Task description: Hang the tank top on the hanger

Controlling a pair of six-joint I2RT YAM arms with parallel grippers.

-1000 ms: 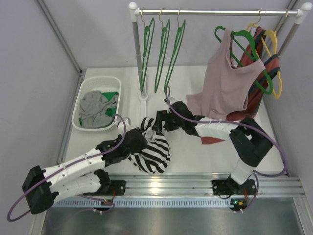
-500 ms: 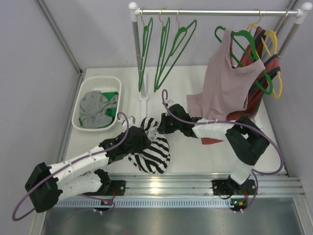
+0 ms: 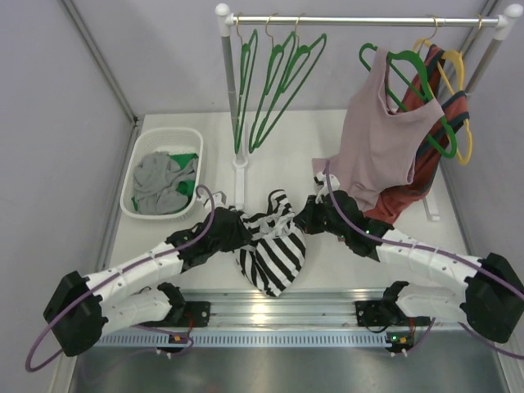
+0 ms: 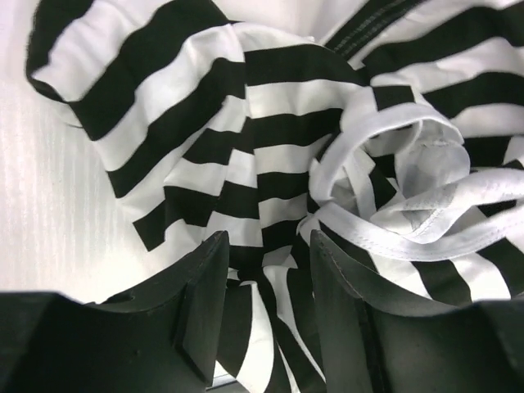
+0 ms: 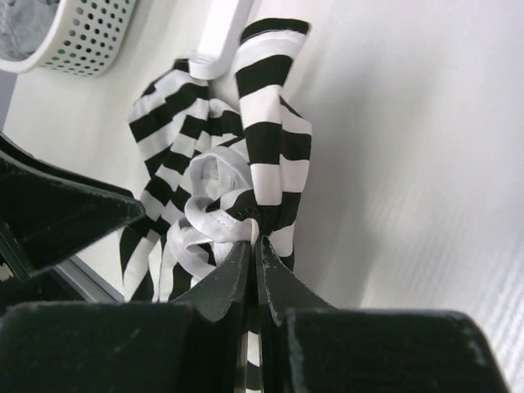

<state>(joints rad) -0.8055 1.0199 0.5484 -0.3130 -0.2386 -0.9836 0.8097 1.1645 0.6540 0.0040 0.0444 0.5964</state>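
My left pincer is partly open over the tank top. In the left wrist view, its two black fingers stand apart over the striped cloth.

My right pincer is grasping the tank top. In the right wrist view, its fingers are almost pressed together. They pinch a white strap edge of the tank top right at their tips.

The tank top hangs between my two pincers, near the front of the worktop. Its top part is bunched up between them. The rest droops down in a point toward the metal rail at the front edge. I cannot tell how much of it rests on the worktop.

Behind it stands a clothes rack with a bar across the top. Three bare green hangers hang from the left part of the bar, well apart from the tank top. They hang at a slant. None of them touches the tank top.

A pink top hangs on another green hanger at the right part of the bar. A yellow hanger hangs beside it.

A white basket sits at the left of the worktop with a grey garment inside it.
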